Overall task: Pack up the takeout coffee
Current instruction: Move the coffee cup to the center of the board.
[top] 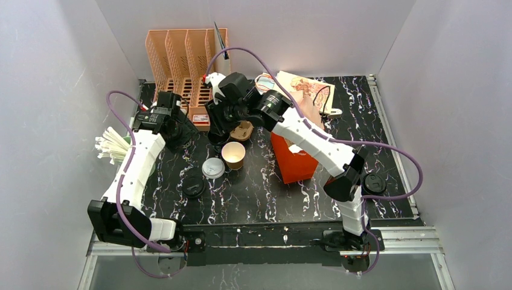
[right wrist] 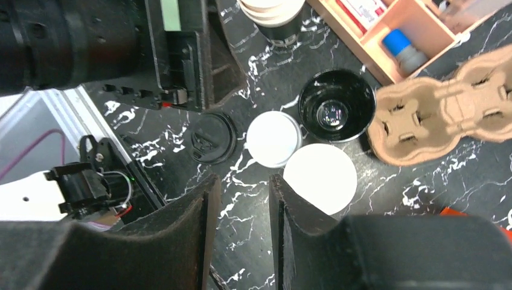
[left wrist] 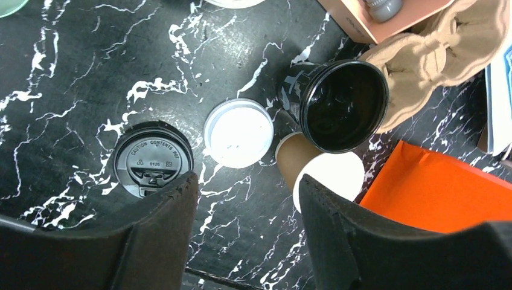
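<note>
**Top external: brown cup stands with its top open beside two lids**

Top external view. The brown paper cup [top: 233, 154] stands upright near the middle of the black marble table [top: 259, 202]. Its top is open and it is white inside. A white lid [top: 212, 168] lies just beside it. A black lid [top: 194, 186] lies a bit nearer the front. An orange box [top: 294, 160] stands close on the cup's right, and a cup carrier [top: 243, 130] lies just behind it. Bare table runs from the cup to the front edge. A second black lid [top: 374, 183] lies near the right edge. A peach rack [top: 181, 57] stands by the back wall.

Left wrist view. The black lid [left wrist: 152, 160] has raised words: "CAUTION CONTENTS HOT". The left gripper [left wrist: 247, 181] hangs above the table, jaws spread wide, with nothing between them. The white lid [left wrist: 238, 132] lies between the black lid and the brown paper cup [left wrist: 320, 172]. The cup's brown side gets narrower toward the bottom. A black cup [left wrist: 343, 106] stands right by it. I cannot tell if they touch.

Right wrist view. The right gripper [right wrist: 243, 181] has its jaws apart with a narrow gap, holding nothing. The brown paper cup [right wrist: 320, 177] shows as a white circle just right of that gap. A label in the peach box [right wrist: 416, 18] is too small to read.
</note>
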Tool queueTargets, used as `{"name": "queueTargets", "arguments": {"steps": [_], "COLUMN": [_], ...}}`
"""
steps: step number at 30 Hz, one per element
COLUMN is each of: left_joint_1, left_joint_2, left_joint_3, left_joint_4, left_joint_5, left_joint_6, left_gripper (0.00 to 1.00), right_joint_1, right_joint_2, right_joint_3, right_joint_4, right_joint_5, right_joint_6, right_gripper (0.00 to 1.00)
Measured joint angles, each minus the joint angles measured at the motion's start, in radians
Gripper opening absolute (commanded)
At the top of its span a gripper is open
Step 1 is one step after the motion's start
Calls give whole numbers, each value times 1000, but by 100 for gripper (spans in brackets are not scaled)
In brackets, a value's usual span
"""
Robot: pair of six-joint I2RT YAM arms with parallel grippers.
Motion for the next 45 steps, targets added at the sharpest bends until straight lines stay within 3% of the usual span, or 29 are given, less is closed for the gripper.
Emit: {"name": "queueTargets", "arguments": {"steps": [5,10,17,22,34,45], "left_joint_1": [0,0,1,1,1,1], "left_joint_2": [-3,21,23,18,-71,-72], "left_joint_3": [-75,-122,-161,-204,-204,-204], "left_joint_4": [82,112,116,86,25,13], "left_joint_5": [94,194,211,180,119,134], "left_joint_6": [1,2,32,55,80,110], "left_gripper": [48,48,48,56,61,61], "right_joint_1": [-14,-45,-75,-72,-70,-70], "right_joint_2": [8,39,107,146,193,214], "right_joint_3": [-61,-82,-133,-163,-227,-269], "right_joint_4": [-10,-57,-119,-138,-133,-146], "right_joint_5": [19,56,84,126,261,234], "right_joint_6": [10,55,90,111,166,219], "right_gripper": [35,48,61,66,50,11]}}
